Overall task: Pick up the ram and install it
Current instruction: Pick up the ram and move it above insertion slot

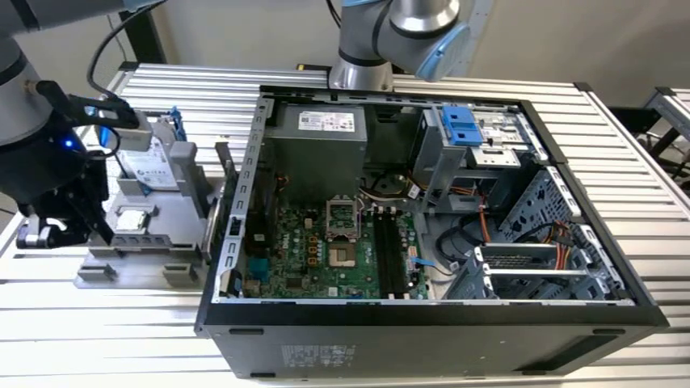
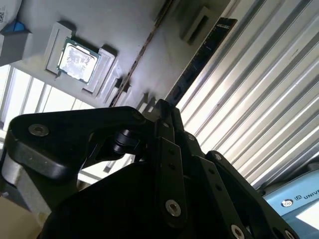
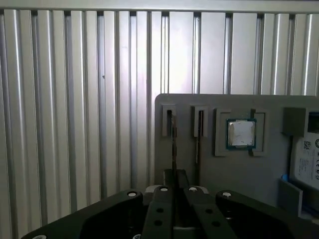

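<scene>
Dark and thin, the ram is up in the air, out of its slot in a grey holder, and its near end runs right in between the jaws. The jaws look pinched onto that end, with the stick squeezed in the middle. The black finger parts hide the very tip, so the grip is sure but not plain to see. The rest of the ram reaches straight out, away from the jaws. Just beside it, a second slot holds another thin dark line, apart from the jaws. A bit further to that same side, a small square silver chip sits in its own pocket, and past the chip lies a silver hard drive. The holder rests on a tabletop made of shiny ribbed metal, which spreads out on the other side of the jaws. In the exterior view, a big black computer case lies open beyond the holder, well apart from the jaws, with a green board inside.
</scene>
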Tool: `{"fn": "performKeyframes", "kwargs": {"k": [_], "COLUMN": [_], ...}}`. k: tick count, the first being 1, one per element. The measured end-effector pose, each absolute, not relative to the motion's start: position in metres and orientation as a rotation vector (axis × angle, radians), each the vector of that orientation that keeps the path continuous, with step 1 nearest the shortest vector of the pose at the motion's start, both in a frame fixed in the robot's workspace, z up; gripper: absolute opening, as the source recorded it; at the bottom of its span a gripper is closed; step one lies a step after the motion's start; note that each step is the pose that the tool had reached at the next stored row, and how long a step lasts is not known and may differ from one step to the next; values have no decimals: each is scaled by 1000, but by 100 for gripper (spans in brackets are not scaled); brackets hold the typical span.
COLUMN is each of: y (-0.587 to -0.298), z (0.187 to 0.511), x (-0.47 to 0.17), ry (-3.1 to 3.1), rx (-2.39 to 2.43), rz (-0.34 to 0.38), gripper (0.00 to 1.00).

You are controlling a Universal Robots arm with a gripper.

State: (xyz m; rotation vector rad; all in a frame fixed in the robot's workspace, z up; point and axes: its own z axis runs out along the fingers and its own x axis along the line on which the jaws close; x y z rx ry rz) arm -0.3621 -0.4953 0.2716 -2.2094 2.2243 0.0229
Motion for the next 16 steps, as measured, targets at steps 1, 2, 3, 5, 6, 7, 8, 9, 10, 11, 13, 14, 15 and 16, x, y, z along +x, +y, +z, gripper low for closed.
{"fn": "performKeyframes", "kwargs": {"k": [1,2,3,5,6,7,8,9,10,11,13,14,15,16], "y": [-495,-495,-495,-495,-495,-495,-495,-495,-495,-495,-495,-495,-495,-495], "z": [274,276,279,283,286,288,291,293,296,298,303,306,308,311], "x": [-362,-362,-362,-362,-362,-362,-362,-362,-362,-362,-362,-362,-362,-362], "ry": [2224,2224,2224,2224,2224,2224,2224,2224,2224,2224,2224,2224,2224,2224], "rx": [-2209,-2209,-2209,-2209,-2210,-2210,-2210,-2209,-2210,-2210,-2209,-2209,-2209,-2209], "rz": [23,23,23,23,23,23,23,23,23,23,23,23,23,23], "gripper": [0,0,0,0,0,0,0,0,0,0,0,0,0,0]}}
